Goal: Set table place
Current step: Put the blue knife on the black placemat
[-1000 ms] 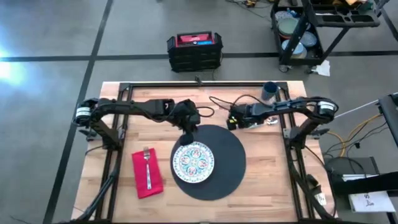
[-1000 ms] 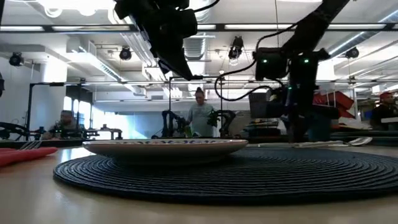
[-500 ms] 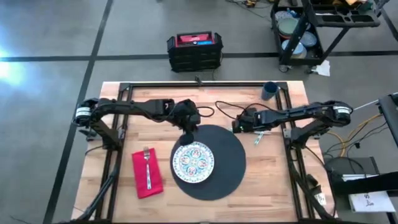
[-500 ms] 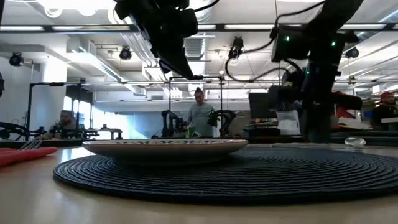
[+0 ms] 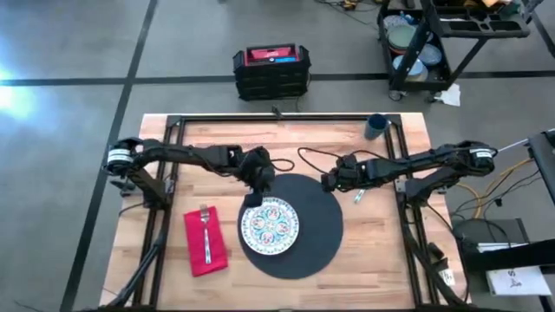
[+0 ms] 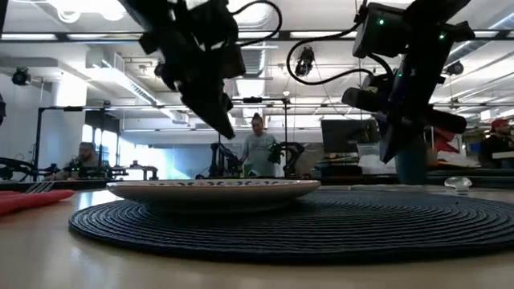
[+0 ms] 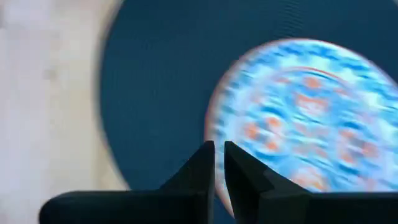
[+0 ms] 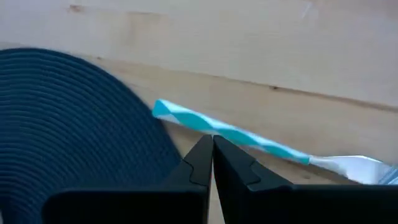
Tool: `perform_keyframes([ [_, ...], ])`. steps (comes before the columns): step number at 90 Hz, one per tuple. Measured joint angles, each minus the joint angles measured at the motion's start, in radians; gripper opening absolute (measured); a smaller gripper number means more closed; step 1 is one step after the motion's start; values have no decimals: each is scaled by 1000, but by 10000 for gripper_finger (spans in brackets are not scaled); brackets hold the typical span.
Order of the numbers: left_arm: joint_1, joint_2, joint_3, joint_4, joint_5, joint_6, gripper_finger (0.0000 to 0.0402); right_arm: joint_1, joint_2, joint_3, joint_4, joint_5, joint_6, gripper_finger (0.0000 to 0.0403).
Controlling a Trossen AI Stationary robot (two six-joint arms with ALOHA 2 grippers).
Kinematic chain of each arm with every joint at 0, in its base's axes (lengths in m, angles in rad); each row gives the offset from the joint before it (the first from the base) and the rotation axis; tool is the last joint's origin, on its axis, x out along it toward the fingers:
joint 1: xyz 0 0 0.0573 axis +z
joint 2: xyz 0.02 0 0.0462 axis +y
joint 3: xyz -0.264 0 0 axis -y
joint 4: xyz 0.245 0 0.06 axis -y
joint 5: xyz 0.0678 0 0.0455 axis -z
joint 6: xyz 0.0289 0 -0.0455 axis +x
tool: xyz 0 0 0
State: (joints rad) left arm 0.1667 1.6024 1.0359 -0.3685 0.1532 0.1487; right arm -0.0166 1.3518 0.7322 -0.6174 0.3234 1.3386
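Overhead, we log the mat (image 5: 303,227) mid-table (image 5: 364,269) with the plate (image 5: 270,225) on its left part. Napkin (image 5: 205,243) lies left of the mat, fork (image 5: 206,227) on it. Left gripper (image 5: 254,198) hangs above the plate's far rim, fingers (image 7: 202,168) pressed together on nothing. Right gripper (image 5: 328,182) sits at the mat's far right edge, likewise clenched empty, a utensil (image 8: 230,134) (blue-white striped handle) on the wood just beside the mat. Cup (image 5: 376,126) stands at the far edge.

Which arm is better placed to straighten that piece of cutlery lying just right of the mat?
Right. The right gripper hovers near the utensil; the left gripper is over the mat's far side.
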Motion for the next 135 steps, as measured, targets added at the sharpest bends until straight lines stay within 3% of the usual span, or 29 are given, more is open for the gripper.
perform_keyframes([
  [20, 107, 49, -49, 25, 0, 2, 20, 68, 34, -1, 10, -7, 70, 0],
  [35, 151, 86, -50, 8, 103, 34, 20, 115, 69, -2, 19, -8, 130, 0],
  [51, 152, 105, -50, 1, 192, 60, 20, 135, 85, -2, 30, 4, 162, 0],
  [91, 153, 200, -45, -83, 235, 91, 20, 137, 83, -1, 48, 17, 169, 0],
  [135, 200, 176, -48, -380, 30, 158, 20, 139, 83, -1, 52, 65, 181, 0],
])
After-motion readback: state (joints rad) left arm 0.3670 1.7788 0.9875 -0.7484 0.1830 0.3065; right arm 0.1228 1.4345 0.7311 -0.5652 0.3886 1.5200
